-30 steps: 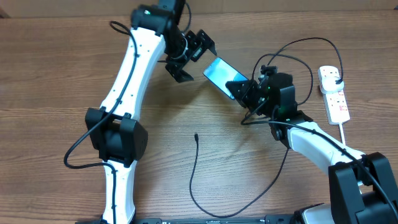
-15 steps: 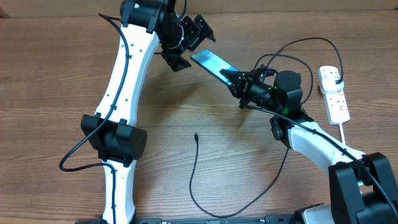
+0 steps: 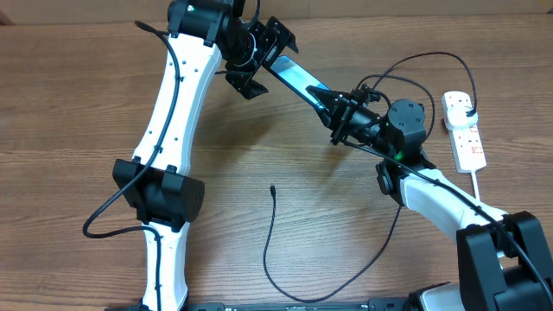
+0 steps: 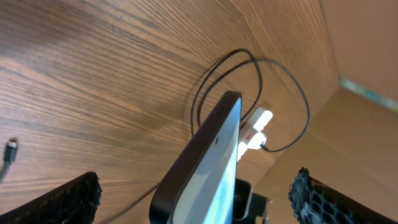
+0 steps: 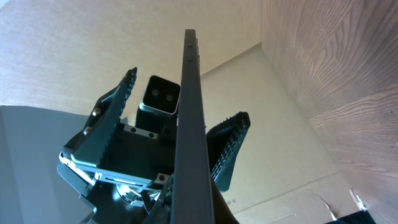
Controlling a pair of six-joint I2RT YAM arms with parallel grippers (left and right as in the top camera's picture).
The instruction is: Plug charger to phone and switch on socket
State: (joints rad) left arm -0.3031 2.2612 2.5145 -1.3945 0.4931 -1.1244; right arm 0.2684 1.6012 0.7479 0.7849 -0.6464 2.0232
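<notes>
Overhead, you have a brown wood-grain table (image 3: 69, 104) filling nearly the whole view, with a plain tan board (image 3: 389, 7) standing along its far edge. The phone (image 3: 298, 79) is up off the wood toward the far side, tilted, its cyan screen showing. The right gripper (image 3: 333, 111) is clenched on the phone's nearer end; the far end reaches in between the fingers of the left gripper (image 3: 272, 65), which is spread wide.

In the left wrist view those fingertips (image 4: 62, 202) sit well apart at either side of the frame; the phone's dark frame rises between them and neither touches it; beneath it you see the grain of the table and, at the right, the tan board meeting the table's edge.

In the right wrist view the phone is only a thin dark edge running up the frame, with a pale, plain room surface behind it.

The charger (image 3: 266, 246) lies in a long loose loop on the near half of the table; its tip (image 3: 272, 188) rests bare on the wood, well apart from the phone.

The socket (image 3: 467, 138) lies flat at the right side of the table, its white cord (image 3: 478, 181) trailing toward you; a black lead (image 3: 432, 59) arcs from its far end toward the right arm; whether that is the charger's other end you cannot tell.
</notes>
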